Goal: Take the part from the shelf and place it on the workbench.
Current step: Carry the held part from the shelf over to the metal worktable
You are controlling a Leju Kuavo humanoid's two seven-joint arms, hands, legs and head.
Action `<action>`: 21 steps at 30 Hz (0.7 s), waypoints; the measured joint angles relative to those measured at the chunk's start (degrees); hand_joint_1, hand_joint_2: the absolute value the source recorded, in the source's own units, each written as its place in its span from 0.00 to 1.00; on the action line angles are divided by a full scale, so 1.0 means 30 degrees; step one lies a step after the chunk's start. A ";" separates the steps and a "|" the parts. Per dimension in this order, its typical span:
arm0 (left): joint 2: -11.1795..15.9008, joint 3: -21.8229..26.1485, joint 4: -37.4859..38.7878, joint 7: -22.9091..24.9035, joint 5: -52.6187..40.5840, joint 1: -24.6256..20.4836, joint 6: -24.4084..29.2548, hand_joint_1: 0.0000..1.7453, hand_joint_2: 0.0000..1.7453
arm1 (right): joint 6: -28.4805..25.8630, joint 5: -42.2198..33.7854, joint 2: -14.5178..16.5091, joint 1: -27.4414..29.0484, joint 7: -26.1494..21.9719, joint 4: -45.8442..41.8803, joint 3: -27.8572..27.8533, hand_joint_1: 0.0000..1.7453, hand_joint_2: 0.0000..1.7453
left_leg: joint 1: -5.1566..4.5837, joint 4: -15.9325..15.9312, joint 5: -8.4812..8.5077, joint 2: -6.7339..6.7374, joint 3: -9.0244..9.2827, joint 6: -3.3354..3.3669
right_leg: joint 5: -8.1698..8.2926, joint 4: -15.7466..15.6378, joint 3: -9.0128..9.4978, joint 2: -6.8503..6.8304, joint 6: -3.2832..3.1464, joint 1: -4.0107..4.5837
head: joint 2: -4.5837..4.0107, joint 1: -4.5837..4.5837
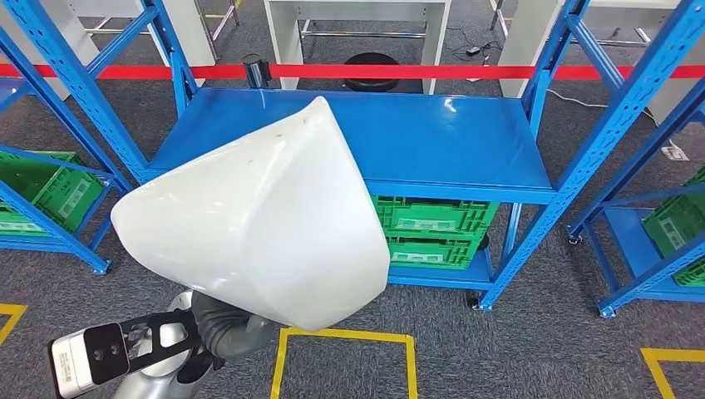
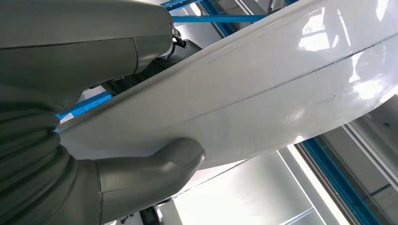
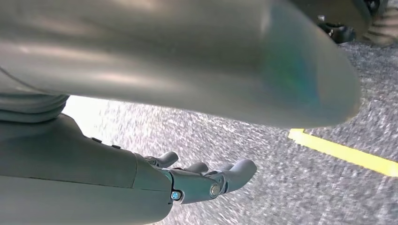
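Observation:
The part (image 1: pixel 258 216) is a large glossy white curved shell, held up in front of the blue shelf (image 1: pixel 432 137), whose top deck is bare. My left hand (image 1: pixel 220 328) grips it from below at its near edge. In the left wrist view the thumb (image 2: pixel 159 164) presses one face of the part (image 2: pixel 281 79) and the darker fingers lie on the other face. My right hand (image 3: pixel 155 183) hangs over grey carpet with its fingers (image 3: pixel 234 171) apart and nothing in them.
Green crates (image 1: pixel 432 229) sit on the shelf's lower level, with more in the racks at left (image 1: pixel 41 187) and right (image 1: pixel 682 224). A red barrier tape (image 1: pixel 416 71) runs behind. Yellow floor lines (image 1: pixel 345 337) mark a box on the carpet.

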 joint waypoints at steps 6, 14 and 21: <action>0.0230 -0.0007 -0.0051 -0.0005 -0.0408 0.0259 0.0086 1.00 1.00 | 0.0005 -0.1003 0.0035 0.0009 0.0391 0.0007 -0.0776 0.00 0.00 | 0.0270 0.2347 0.0037 -0.0007 0.1119 -0.0355 | 0.1166 0.0195 -0.1645 -0.0109 0.0264 -0.0104 | 0.0000 -0.0104; 0.0206 -0.0018 -0.0089 0.0029 -0.0422 0.0157 -0.0106 1.00 1.00 | 0.0027 -0.1269 0.0038 -0.0019 0.1545 0.0004 -0.1462 0.00 0.00 | 0.0120 -0.2214 -0.0786 -0.0034 0.3820 0.0808 | 0.1055 0.1335 -0.2419 -0.0071 0.1201 -0.0212 | 0.0000 -0.0080; 0.0157 -0.0022 0.0158 0.0036 -0.0415 0.0067 -0.0173 1.00 1.00 | 0.0240 -0.0996 0.0049 0.0015 0.1701 0.0007 -0.1488 0.00 0.00 | -0.0094 -0.2022 -0.0191 -0.0694 0.3067 0.0958 | -0.0440 0.3973 -0.2614 0.0256 0.0976 -0.0054 | 0.0000 0.0040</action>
